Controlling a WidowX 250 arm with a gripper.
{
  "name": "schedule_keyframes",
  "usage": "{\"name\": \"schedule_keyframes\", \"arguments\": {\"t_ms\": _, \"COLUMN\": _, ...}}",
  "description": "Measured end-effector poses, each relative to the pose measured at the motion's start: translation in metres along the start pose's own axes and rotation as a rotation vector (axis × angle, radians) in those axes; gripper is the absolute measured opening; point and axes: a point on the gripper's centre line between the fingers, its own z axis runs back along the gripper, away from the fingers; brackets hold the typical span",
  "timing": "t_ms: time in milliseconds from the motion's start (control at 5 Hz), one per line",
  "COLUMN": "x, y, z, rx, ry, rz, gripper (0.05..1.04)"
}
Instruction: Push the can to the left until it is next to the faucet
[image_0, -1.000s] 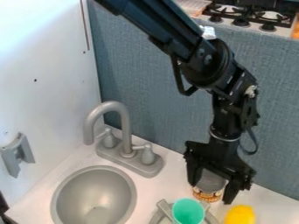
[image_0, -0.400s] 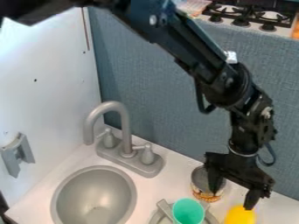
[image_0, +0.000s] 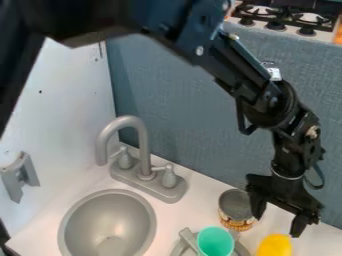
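The black gripper (image_0: 277, 223) hung low over the white tabletop (image_0: 200, 202), its jaws spread wide and nothing held between them. Nearest to them, just beside their left finger as the camera saw it, an open can (image_0: 236, 209) stood upright, gray inside, with a patterned orange-brown label; whether finger and can touched could not be told. A rounded yellow thing (image_0: 274, 246) lay nearer the camera than the jaws, cut off by the lower edge. Left of it and of the jaws stood a turquoise cup (image_0: 215, 242), with parts of a gray object (image_0: 188, 240) around it. Farther left of the jaws were the gray faucet (image_0: 143, 150) and the round sink (image_0: 107, 222). Behind the jaws rose a blue-gray panel (image_0: 194, 130), with a stove (image_0: 287, 17) beyond its top edge.
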Motion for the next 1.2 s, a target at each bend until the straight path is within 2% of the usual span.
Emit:
{"name": "schedule_keyframes", "arguments": {"t_ms": 400, "x": 0.012, "y": -0.009, "z": -0.033, "rx": -0.030, "ry": 0.033, "rz": -0.053, "gripper": 1.001}}
{"name": "schedule_keyframes", "arguments": {"t_ms": 600, "x": 0.018, "y": -0.015, "z": -0.048, "rx": -0.066, "ry": 0.038, "rz": -0.055, "gripper": 1.001}}
{"name": "schedule_keyframes", "arguments": {"t_ms": 800, "x": 0.023, "y": -0.011, "z": -0.058, "rx": -0.075, "ry": 0.042, "rz": -0.032, "gripper": 1.001}}
{"name": "schedule_keyframes", "arguments": {"t_ms": 1200, "x": 0.036, "y": -0.002, "z": -0.054, "rx": -0.072, "ry": 0.005, "rz": 0.007, "gripper": 1.001}}
